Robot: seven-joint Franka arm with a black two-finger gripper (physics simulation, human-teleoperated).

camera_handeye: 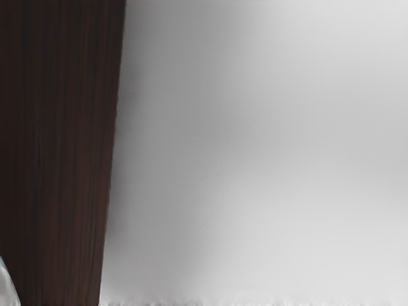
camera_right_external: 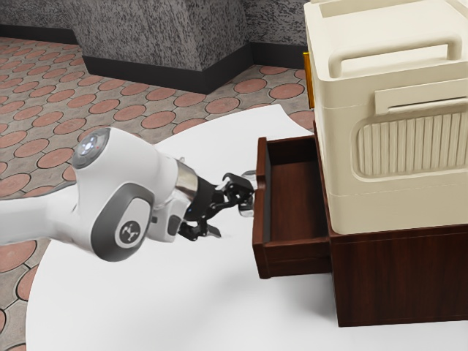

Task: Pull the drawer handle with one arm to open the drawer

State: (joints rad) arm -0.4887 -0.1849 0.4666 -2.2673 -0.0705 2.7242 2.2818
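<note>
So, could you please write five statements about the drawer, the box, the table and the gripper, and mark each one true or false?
1. The drawer is open. True.
2. The box has a handle on top. True.
3. The box stands in the drawer. False: it stands on the cabinet.
4. The table is black. False: it is white.
5. The gripper is inside the drawer. False: it is outside, by the drawer's front.

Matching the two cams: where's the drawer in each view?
Exterior view: drawer right of centre, pulled out from the cabinet.
Wrist view: likely the dark wood face along the picture's left side.
Shared landmark: white tabletop.
</note>
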